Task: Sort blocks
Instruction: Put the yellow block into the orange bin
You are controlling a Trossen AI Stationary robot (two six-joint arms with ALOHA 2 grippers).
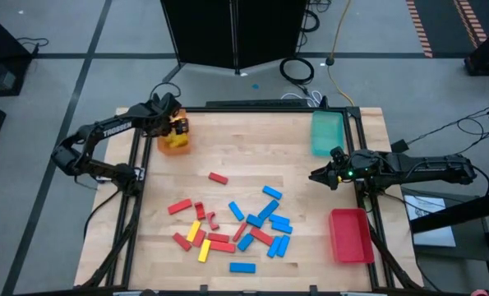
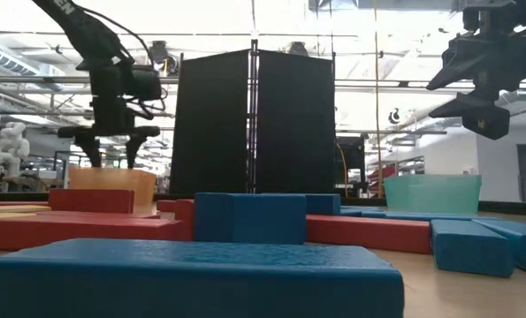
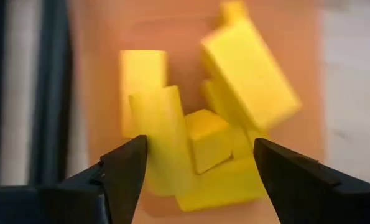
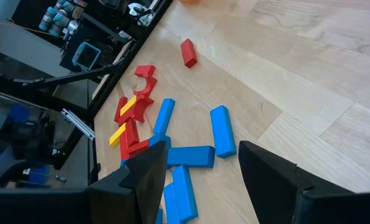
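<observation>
Red, blue and yellow blocks (image 1: 236,230) lie scattered flat on the wooden table near its front middle; one red block (image 1: 219,178) lies apart, farther back. My left gripper (image 1: 177,125) hovers open over the orange tray (image 1: 175,141) at the far left. In the left wrist view its fingers (image 3: 197,168) stand apart above several yellow blocks (image 3: 247,74) piled in the tray. My right gripper (image 1: 316,175) is open and empty above the table's right side, below the teal tray (image 1: 327,133). The right wrist view (image 4: 197,174) shows the scattered blocks (image 4: 191,155) beyond its fingers.
A red tray (image 1: 350,234) stands at the near right, the teal tray at the far right. A black metal frame (image 1: 137,189) borders the table. Bare wood lies between the block pile and the far trays.
</observation>
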